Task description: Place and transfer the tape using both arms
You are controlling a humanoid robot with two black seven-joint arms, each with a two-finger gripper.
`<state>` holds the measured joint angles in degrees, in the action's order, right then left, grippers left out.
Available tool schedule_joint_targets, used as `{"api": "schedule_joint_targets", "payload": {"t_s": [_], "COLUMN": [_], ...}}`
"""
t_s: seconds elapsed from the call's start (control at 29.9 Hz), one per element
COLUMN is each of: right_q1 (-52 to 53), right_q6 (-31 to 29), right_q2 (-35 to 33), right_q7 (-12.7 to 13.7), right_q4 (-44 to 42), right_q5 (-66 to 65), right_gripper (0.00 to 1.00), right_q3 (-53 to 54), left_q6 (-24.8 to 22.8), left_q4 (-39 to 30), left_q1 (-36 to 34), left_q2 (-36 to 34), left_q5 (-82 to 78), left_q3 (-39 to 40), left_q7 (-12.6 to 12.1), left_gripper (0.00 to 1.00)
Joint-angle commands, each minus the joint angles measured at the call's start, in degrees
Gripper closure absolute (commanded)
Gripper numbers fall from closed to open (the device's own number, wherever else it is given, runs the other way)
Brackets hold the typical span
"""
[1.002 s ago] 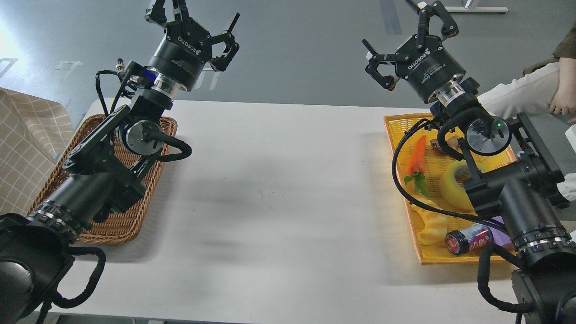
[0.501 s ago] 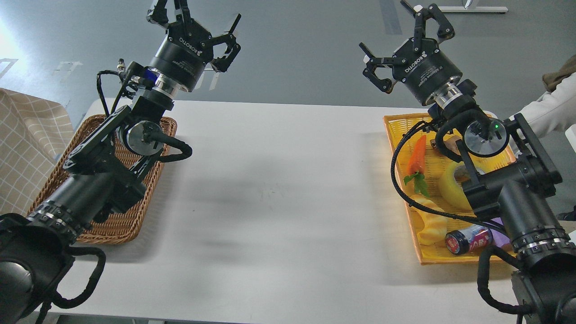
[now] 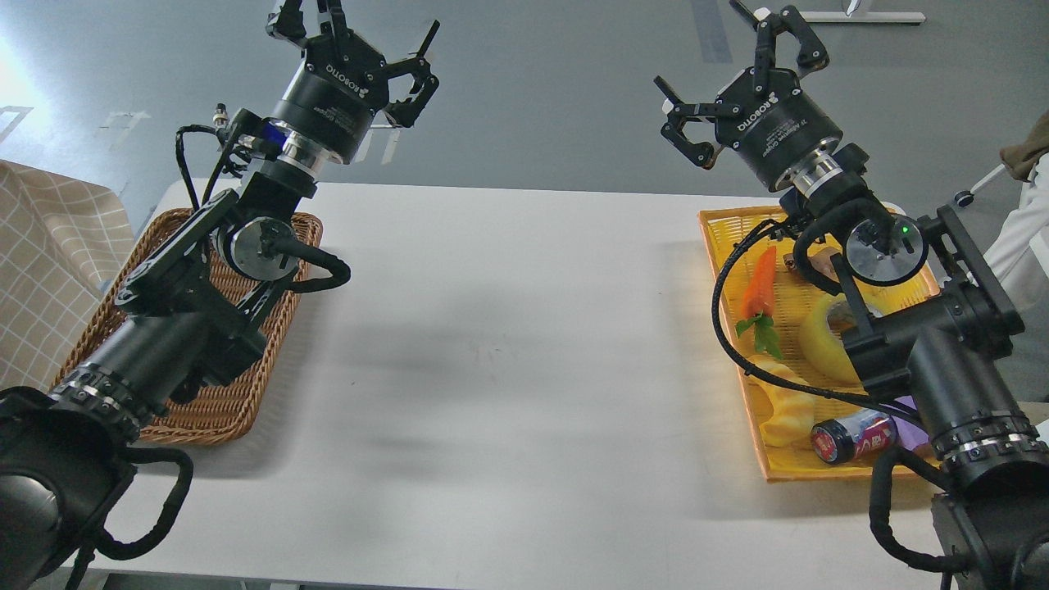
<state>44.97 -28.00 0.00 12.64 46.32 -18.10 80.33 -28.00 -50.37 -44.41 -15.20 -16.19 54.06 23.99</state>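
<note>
The tape (image 3: 822,342), a thick translucent yellow roll with a pale core, lies in the yellow tray (image 3: 725,225) at the right, partly hidden behind my right arm. My right gripper (image 3: 742,61) is open and empty, raised high above the tray's far end. My left gripper (image 3: 354,37) is open and empty, raised above the far left of the white table (image 3: 508,344), beyond the wicker basket (image 3: 213,410).
The tray also holds a toy carrot (image 3: 760,287), a yellow ridged bread-like toy (image 3: 783,410) and a dark can with a red label (image 3: 852,436). A checked cloth (image 3: 41,262) lies at the far left. A person in white (image 3: 1020,238) stands at the right edge.
My right gripper has barely moved. The person at the right has pulled back toward the frame edge. My left arm has barely moved.
</note>
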Motion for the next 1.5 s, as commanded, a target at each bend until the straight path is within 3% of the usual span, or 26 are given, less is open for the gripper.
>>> {"api": "schedule_joint_targets", "payload": {"t_s": [0.0, 1.47], "right_q1": [-0.5, -0.3], "right_q6": [0.0, 0.0], "right_q2": [0.0, -1.1], "right_q7": [0.0, 0.5], "right_q4": [0.8, 0.5], "right_q5": [0.0, -0.4], "right_gripper": [0.0, 0.0], "right_q3": [-0.1, -0.3], "left_q6": [0.0, 0.0], "left_q4": [0.0, 0.0], "left_q1": [-0.2, -0.4], "left_q2": [0.0, 0.1], "left_q5": [0.0, -0.2], "left_q3": [-0.1, -0.6], "left_q7": [-0.1, -0.2], "left_gripper": [0.02, 0.02]}}
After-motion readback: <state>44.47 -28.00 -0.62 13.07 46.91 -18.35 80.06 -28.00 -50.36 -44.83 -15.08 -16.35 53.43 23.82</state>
